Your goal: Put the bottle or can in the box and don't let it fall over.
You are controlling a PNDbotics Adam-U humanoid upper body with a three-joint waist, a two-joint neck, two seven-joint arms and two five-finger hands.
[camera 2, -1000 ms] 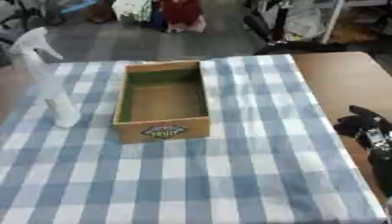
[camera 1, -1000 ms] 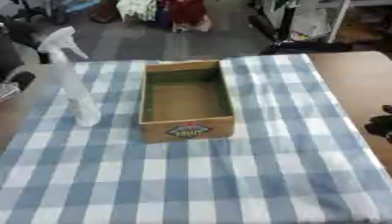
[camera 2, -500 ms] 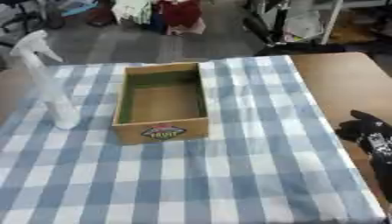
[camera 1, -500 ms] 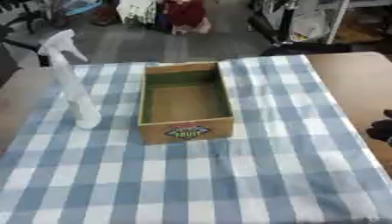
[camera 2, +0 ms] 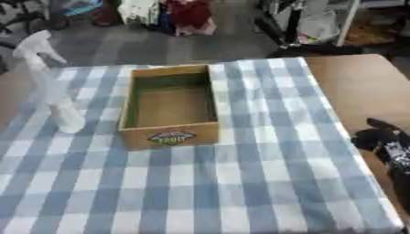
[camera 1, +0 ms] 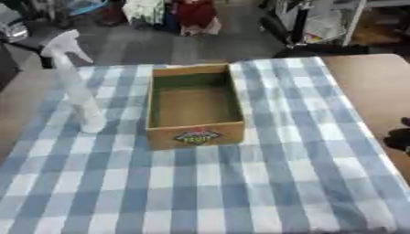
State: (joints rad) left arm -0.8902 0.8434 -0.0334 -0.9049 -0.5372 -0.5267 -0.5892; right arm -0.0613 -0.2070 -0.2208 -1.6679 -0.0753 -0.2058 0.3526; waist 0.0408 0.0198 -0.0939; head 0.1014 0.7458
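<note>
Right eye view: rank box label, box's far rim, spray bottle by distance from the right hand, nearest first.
From the right hand at the right edge:
1. Label, on the box's near face, mid-table.
2. Far rim of the box, farther back.
3. Spray bottle, upright left of the box, farthest.

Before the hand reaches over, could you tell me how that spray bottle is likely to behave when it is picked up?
The spray bottle stands upright, tall and narrow, so it probably tips easily if nudged near its trigger head. Its body looks clear and pale, so it may be light plastic and somewhat slippery. Standing it in the box likely calls for a low, steady grip.
</note>
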